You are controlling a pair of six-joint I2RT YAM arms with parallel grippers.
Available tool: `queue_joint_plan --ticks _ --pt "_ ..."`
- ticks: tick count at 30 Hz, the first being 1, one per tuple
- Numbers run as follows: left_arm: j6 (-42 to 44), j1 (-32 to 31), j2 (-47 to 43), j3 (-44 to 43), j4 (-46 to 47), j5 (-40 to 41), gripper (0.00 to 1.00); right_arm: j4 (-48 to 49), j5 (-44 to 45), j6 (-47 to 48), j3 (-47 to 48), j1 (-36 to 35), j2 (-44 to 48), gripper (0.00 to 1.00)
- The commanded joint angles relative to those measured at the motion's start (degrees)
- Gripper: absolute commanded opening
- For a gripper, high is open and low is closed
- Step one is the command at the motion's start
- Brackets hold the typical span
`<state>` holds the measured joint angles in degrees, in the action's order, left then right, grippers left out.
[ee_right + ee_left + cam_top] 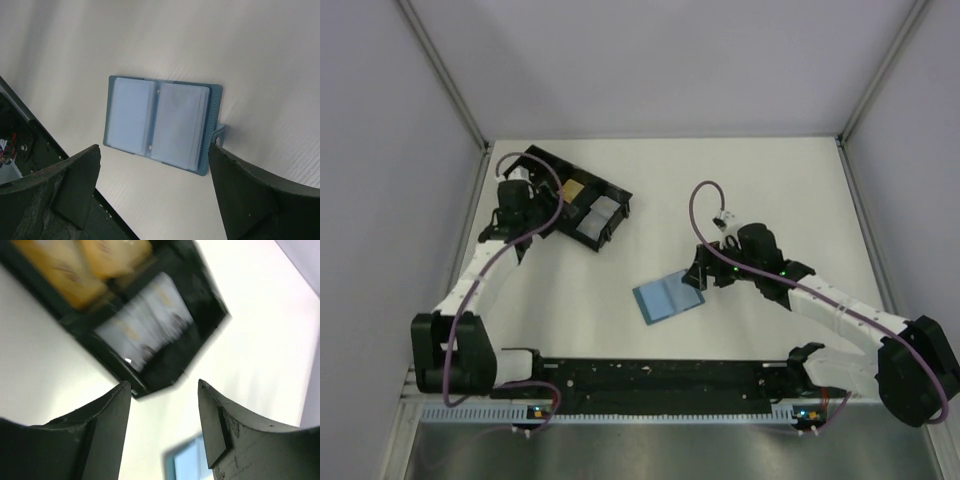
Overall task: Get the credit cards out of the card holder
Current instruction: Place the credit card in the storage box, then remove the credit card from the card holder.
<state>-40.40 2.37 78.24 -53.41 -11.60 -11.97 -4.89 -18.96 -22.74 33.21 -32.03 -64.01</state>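
At centre, card holder flat, right end effector near edge

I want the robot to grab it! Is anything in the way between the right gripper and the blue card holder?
Nothing I can see. The card holder lies open on the table, and the right gripper hangs open right beside it.

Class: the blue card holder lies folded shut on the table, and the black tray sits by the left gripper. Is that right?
Not quite: the card holder lies open flat, as the right wrist view shows. The black tray does sit by the left gripper.
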Motion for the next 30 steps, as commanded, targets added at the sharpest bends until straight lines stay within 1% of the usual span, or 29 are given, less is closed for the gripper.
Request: queue_joint_plan --ticks 1,2,6,9,13,17,19,22,24,27,30 --pt "3.7 -12.1 -12.7 5.1 -0.1 5.8 0.6 1.3 2.0 -1.8 4.2 -2.9 -1.0 0.86" --pt "3.7 -15.3 -15.4 6.5 -0.3 6.8 0.59 0.9 3.2 -1.9 4.7 -3.4 -1.4 0.84" --pt "3.0 -25.7 -21.1 12.3 -1.1 9.8 0.59 -1.9 6.7 -1.3 7.5 -5.4 -3.4 0.81" --pt "0.6 -34.2 -23.1 15.9 0.3 11.4 0.56 -3.6 8.3 -1.3 9.5 -6.5 -5.2 0.79" --pt "-0.9 -43.1 -21.7 18.1 3.4 17.6 0.54 -5.9 9.7 -2.0 11.8 -7.4 -7.8 0.76" --pt "-1.5 -49.7 -16.7 17.6 7.0 19.3 0.49 -9.4 10.3 -2.2 14.7 -8.0 -11.7 0.72" --pt "-1.5 -52.2 -13.7 16.7 7.5 20.0 0.45 -11.9 10.7 -2.0 16.2 -8.3 -14.1 0.7" --pt "-1.3 -54.2 -9.2 15.4 7.6 19.9 0.42 -13.0 10.6 -2.0 17.1 -8.7 -17.0 0.68" --pt "-1.2 -54.8 -7.0 15.3 7.6 19.4 0.37 -13.1 10.1 -2.0 17.5 -8.8 -18.5 0.67" --pt "-1.3 -55.0 -3.6 15.6 7.7 18.2 0.29 -13.6 11.6 -1.9 17.5 -8.8 -20.4 0.65" --pt "-2.0 -55.0 -0.4 15.5 7.8 16.6 0.24 -13.7 12.2 -1.4 17.2 -8.8 -21.8 0.64"
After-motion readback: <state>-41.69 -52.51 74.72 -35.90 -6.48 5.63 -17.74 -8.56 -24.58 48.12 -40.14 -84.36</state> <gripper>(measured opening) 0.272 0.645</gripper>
